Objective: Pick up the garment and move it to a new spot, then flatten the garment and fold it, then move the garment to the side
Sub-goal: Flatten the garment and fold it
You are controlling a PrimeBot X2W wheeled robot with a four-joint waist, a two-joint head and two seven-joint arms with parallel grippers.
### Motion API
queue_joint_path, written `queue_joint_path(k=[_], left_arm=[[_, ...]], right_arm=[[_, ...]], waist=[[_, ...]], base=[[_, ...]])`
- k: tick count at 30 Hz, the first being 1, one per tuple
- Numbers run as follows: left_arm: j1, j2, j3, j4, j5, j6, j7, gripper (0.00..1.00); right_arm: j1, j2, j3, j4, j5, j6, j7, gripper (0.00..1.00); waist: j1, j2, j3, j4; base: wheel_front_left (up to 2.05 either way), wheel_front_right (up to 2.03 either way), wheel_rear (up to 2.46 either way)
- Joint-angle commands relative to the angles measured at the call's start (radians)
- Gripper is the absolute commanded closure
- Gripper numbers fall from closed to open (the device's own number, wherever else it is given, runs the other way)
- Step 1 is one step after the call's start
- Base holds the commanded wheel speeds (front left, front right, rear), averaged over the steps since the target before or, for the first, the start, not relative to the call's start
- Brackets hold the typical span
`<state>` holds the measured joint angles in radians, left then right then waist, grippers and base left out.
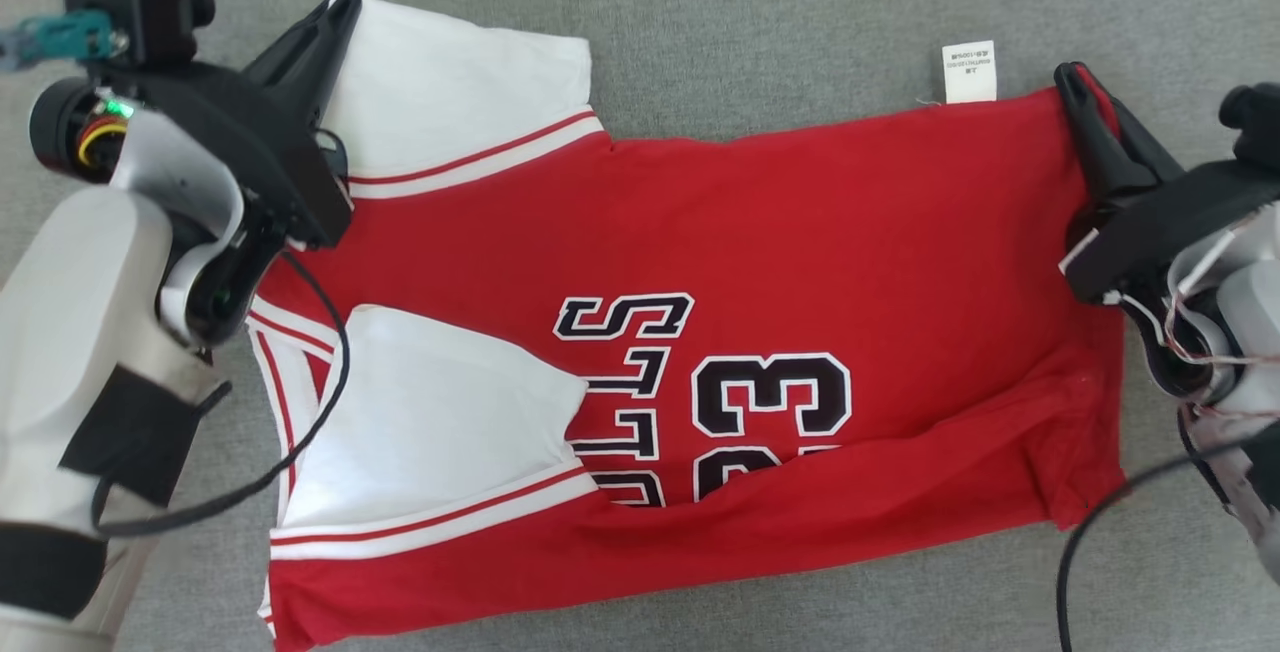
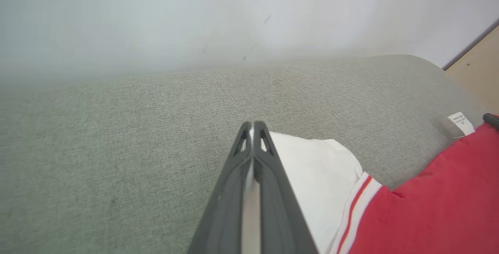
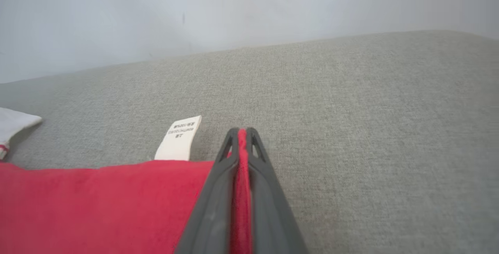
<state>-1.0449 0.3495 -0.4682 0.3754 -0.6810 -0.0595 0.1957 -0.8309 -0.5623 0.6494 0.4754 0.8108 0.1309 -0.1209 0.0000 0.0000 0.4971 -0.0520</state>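
Observation:
The garment (image 1: 800, 232) is a red jersey with white sleeves and black "23" lettering, spread sideways on the grey fabric surface, its near edge folded up over the number. My left gripper (image 1: 345, 4) is shut on the far white sleeve (image 2: 312, 168), white cloth showing between its fingers (image 2: 252, 129). My right gripper (image 1: 1072, 77) is shut on the jersey's far hem corner (image 3: 117, 199), with red cloth pinched between its fingers (image 3: 241, 134). A white care label (image 1: 968, 71) sticks out past the far hem, and it lies just left of the right gripper in the right wrist view (image 3: 179, 139).
The grey fabric surface (image 1: 800, 12) stretches beyond the jersey to a pale wall (image 2: 234, 12). A strip of wooden floor (image 2: 477, 74) shows past the surface's rounded corner in the left wrist view.

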Motion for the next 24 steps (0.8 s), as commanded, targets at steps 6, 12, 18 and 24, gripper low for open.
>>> queue_joint_path(k=[6,12,18,24], left_arm=[[0.108,0.039,0.031,-0.138,-0.036,0.020,-0.022,1.00],[0.275,0.076,0.076,-0.345,-0.082,0.056,-0.052,1.00],[0.453,0.114,0.114,-0.551,-0.123,0.097,-0.074,1.00],[0.623,0.128,0.145,-0.693,-0.172,0.130,-0.100,1.00]], right_arm=[[0.072,-0.081,0.057,-0.131,-0.024,0.000,-0.046,1.00],[0.189,-0.153,0.073,-0.257,-0.077,0.000,-0.087,1.00],[0.316,-0.187,0.031,-0.350,-0.125,0.000,-0.115,1.00],[0.430,-0.177,-0.025,-0.397,-0.139,0.000,-0.117,1.00]], waist=[[0.0000,0.0000,-0.040,0.000],[0.0000,0.0000,-0.068,0.009],[0.0000,0.0000,-0.082,0.020],[0.0000,0.0000,-0.095,0.026]], base=[[0.00,0.00,0.00],[0.00,0.00,0.00],[0.00,0.00,0.00],[0.00,0.00,0.00]])
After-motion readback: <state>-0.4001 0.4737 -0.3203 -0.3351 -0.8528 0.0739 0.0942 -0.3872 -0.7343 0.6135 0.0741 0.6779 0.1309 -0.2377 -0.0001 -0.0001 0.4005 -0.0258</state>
